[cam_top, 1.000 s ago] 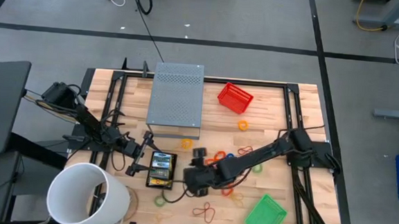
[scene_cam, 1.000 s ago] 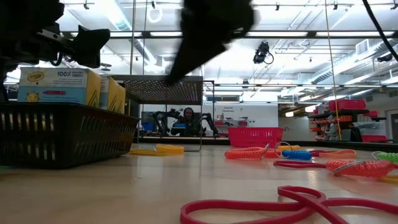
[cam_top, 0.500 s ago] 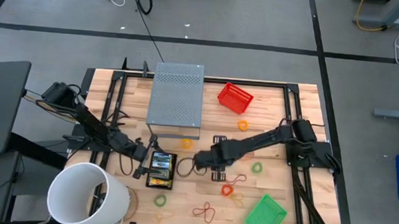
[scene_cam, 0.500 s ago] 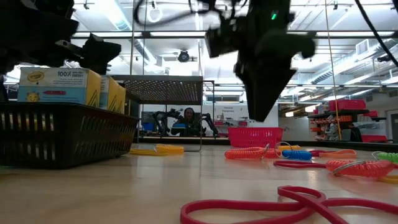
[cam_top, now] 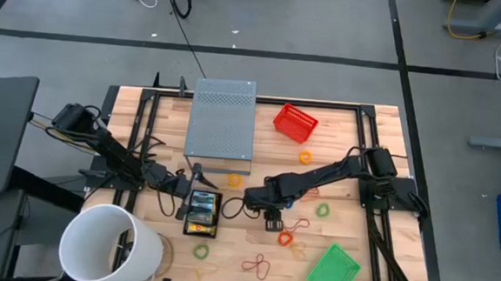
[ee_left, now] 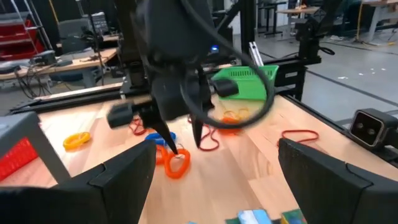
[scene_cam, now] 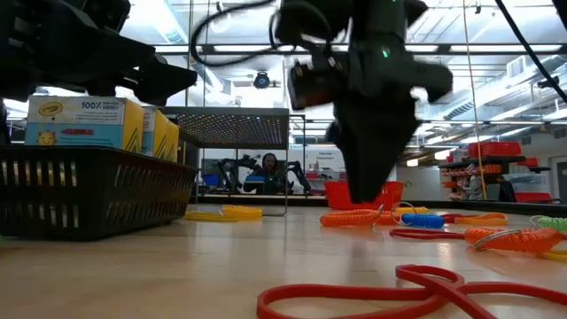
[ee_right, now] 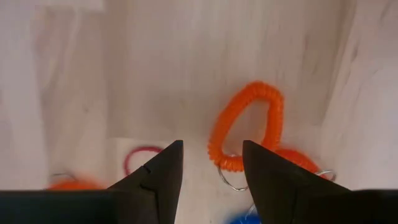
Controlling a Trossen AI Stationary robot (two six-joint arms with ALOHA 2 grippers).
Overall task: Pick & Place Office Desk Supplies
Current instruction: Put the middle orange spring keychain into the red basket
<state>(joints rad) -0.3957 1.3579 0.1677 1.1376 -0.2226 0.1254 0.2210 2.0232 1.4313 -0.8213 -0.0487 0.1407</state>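
Orange coiled wrist band loop (ee_right: 247, 124) flat on light wooden table (cam_top: 345, 164), lower right of centre in the high view; long axis runs roughly along right gripper's line of sight, metal ring at near end. Right gripper (ee_right: 210, 163) just above it, fingers spread, holding nothing. More coiled loops, red and blue (ee_left: 163, 138), close beside. Yellow-and-green cardboard crayon boxes (cam_top: 202, 209) in black mesh basket (scene_cam: 97, 190), lower centre-left. Left gripper (cam_top: 183, 204) at basket's left edge, fingers parted, empty. Grey perforated metal box (cam_top: 222, 123) behind; white bucket (cam_top: 109, 245) lower left.
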